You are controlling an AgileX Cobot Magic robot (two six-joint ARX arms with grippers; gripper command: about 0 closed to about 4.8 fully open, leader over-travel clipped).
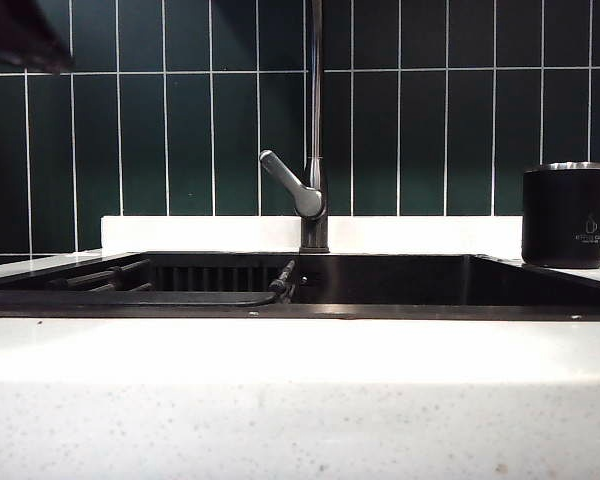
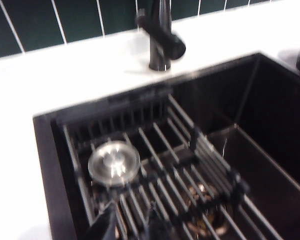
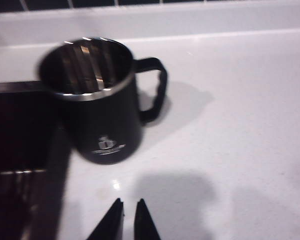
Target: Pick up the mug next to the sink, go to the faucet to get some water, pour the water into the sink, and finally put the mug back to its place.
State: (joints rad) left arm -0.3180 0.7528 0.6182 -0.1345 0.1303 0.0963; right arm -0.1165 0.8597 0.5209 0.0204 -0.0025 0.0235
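Observation:
The black mug [image 1: 565,215] with a steel rim stands upright on the white counter to the right of the sink [image 1: 300,310]. In the right wrist view the mug [image 3: 102,117] is empty, with its handle turned away from the sink. My right gripper [image 3: 128,202] hovers over the counter short of it, its tips a narrow gap apart and holding nothing. The faucet [image 1: 316,120] rises behind the sink's middle. My left gripper [image 2: 132,227] hangs over the sink's rack, blurred, its fingers apart and empty. Water is out of view.
A black slatted rack [image 2: 180,165] lies across the left part of the sink, with a round steel drain plug [image 2: 113,162] on it. The faucet's grey lever [image 1: 292,185] points up to the left. Dark green tiles back the counter. A dark shape [image 1: 20,35] fills the upper left corner.

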